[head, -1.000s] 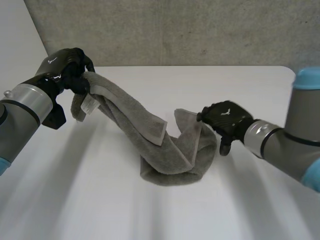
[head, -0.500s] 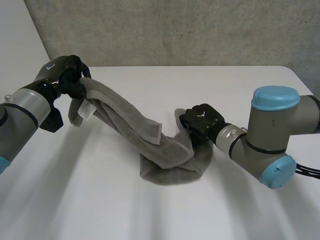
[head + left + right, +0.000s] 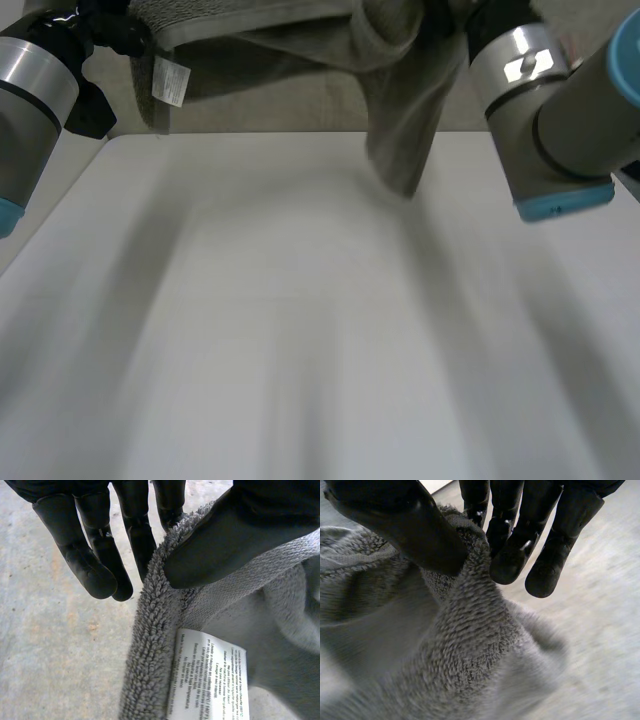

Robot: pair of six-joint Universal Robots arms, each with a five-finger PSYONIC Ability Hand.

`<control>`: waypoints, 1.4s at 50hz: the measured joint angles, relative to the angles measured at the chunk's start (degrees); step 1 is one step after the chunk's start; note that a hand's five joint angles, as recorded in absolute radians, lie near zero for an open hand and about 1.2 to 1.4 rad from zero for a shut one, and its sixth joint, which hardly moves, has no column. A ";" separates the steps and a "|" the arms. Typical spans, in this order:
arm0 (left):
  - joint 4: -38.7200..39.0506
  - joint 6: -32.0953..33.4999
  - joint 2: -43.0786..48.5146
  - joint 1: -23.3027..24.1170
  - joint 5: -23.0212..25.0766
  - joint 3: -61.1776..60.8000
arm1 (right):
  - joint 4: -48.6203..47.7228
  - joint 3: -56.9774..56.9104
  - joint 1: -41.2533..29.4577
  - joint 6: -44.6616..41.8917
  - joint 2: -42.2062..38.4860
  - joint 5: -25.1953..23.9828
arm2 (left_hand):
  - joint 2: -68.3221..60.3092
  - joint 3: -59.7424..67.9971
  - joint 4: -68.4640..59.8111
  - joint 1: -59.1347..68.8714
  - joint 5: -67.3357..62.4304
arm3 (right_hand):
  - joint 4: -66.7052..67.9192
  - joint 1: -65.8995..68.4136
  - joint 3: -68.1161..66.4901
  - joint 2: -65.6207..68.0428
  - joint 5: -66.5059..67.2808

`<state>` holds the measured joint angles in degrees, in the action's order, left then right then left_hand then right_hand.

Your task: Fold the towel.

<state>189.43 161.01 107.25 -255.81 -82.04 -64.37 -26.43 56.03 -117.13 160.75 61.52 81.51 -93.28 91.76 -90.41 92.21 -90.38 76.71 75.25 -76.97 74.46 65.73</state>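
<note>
Towel (image 3: 405,110) hangs above the counter (image 3: 300,350), strung between both hands. Left hand (image 3: 240,530) pinches the hem by the label (image 3: 210,680); right hand (image 3: 405,525) pinches a bunched edge. I judge this the lift-and-spread step; next I must pull it taut, then lay it flat.

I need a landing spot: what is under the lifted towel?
Bare white table lies under the hanging towel. The cloth hides part of the wall behind it.
</note>
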 measured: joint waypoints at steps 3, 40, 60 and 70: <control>0.23 -1.44 0.22 -0.17 -0.86 -1.83 | 5.78 2.74 -0.63 -0.54 -0.16 -2.51 | 0.00 0.00 -0.01 0.00 -0.01 | 0.00 0.00 0.00 0.14 0.00; -1.13 17.68 12.79 -7.66 -0.64 -16.92 | 40.63 19.03 -10.98 5.61 -6.31 -7.62 | 74.64 -73.78 71.96 -73.50 72.86 | -47.37 -46.62 47.86 -46.41 -47.74; -0.93 25.21 -4.80 2.08 2.13 -28.23 | 38.74 19.67 -4.80 4.67 4.35 -6.81 | 76.39 -75.37 73.15 -74.65 75.09 | -56.00 -54.18 55.01 -51.66 -57.34; -0.71 26.60 -4.17 9.34 1.72 -30.84 | 38.68 18.75 -4.14 -5.78 1.70 -6.84 | 74.69 -73.26 72.88 -74.15 71.58 | -56.00 -54.18 55.01 -51.66 -56.63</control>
<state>188.73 187.61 103.08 -246.47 -80.32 -95.22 12.25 74.77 -121.26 154.97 63.22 74.67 -18.59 18.49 -17.52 18.07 -18.80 20.70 21.07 -21.96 22.80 9.10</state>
